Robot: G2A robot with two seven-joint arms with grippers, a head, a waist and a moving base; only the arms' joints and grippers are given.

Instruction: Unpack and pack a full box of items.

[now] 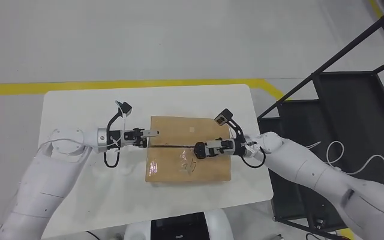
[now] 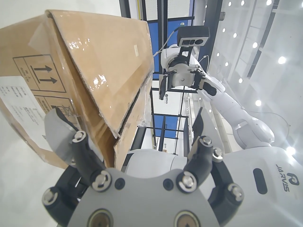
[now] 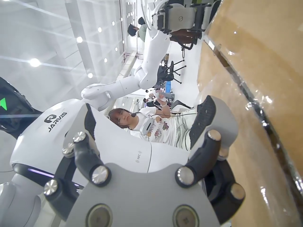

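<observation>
Box lies flat, top seam and long axis running left-right

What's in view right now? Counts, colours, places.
box: 1, brown cardboard, flaps down with clear tape on top, middle of the table
table: 1, white, under the box
floor line: 1, yellow, on the floor beyond the table
rack: 1, black, beside the table on the right arm's side
left gripper: 1, black and grey, open, at the box's end by the top seam
right gripper: 1, black and grey, open, over the box top along the seam
</observation>
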